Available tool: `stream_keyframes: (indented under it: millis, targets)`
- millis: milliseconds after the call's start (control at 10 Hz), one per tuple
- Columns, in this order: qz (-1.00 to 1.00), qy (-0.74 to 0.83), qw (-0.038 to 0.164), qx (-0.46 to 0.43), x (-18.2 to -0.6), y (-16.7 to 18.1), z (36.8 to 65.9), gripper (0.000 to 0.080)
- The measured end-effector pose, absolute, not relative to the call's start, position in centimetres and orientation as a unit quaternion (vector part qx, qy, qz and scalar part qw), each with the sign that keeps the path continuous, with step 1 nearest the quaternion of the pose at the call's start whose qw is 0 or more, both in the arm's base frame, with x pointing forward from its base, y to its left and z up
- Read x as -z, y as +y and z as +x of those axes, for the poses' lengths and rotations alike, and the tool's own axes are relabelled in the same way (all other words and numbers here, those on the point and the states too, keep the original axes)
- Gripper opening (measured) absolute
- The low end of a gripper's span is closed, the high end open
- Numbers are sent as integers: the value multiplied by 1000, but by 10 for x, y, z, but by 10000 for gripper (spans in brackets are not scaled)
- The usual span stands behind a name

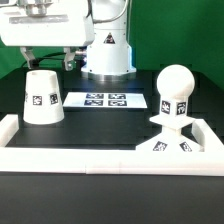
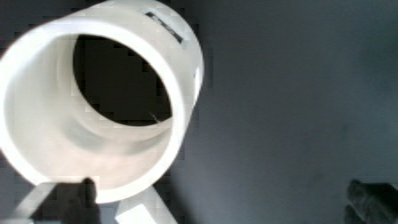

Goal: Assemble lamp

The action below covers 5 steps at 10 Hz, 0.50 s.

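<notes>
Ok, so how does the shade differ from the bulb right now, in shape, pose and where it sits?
The shade is a truncated cone; the bulb is a ball on a short stem. The shade stands alone on the black table toward the exterior view's left; the bulb stands upright on the flared lamp base toward its right. The gripper hangs over the shade, not the bulb. Both are white and carry black-and-white tags.

The truncated-cone shade (image 1: 42, 96) (image 2: 98, 110) stands on the black table (image 1: 100, 130) just behind the white frame on the exterior view's left, narrow end up, a square tag on its side. In the wrist view its hollow white interior gapes dark. The ball bulb (image 1: 176, 87) stands upright on its short stem on the flared lamp base, at the near corner on the exterior view's right.
</notes>
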<state>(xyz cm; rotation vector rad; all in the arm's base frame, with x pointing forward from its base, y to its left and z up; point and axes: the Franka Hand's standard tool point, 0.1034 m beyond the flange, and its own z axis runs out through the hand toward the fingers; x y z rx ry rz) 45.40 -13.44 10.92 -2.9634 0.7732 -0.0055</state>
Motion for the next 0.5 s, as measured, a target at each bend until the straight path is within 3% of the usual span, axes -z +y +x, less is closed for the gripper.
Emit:
stream_keyframes:
  millis: [500]
  targets:
    - [-970, 243, 24, 3, -86, -128, 448, 699]
